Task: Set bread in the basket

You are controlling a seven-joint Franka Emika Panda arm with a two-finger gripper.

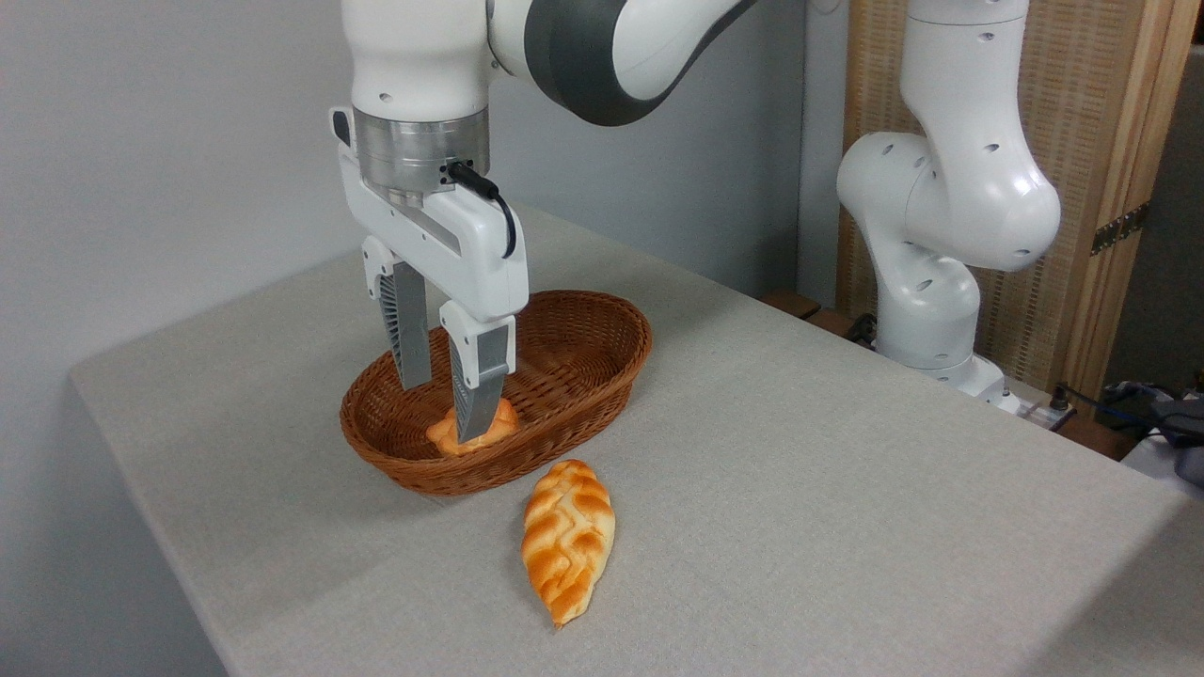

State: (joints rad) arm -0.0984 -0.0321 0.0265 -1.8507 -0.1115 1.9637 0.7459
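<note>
**Hanging over the basket, fingers apart, loaf on the table**

Hanging straight down from the arm, the gripper (442, 406) is above the basket (602, 324), its two ribbed fingers (410, 329) spread with a clear gap between them and nothing clamped. The nearer finger's tip stands in front of a small round orange bun (442, 434) that lies on the basket floor toward its near-left end; whether the tip touches the bun cannot be told. The basket, oval and reddish-brown wicker, sits on the grey table (847, 489) toward the far left. The bread (569, 538), a long braided loaf with a golden-orange crust and pale grooves, lies flat on the table just beside the basket's near rim, outside it, with its pointed end toward the near edge. The arm's white base (931, 310) stands at the table's far right.
</note>
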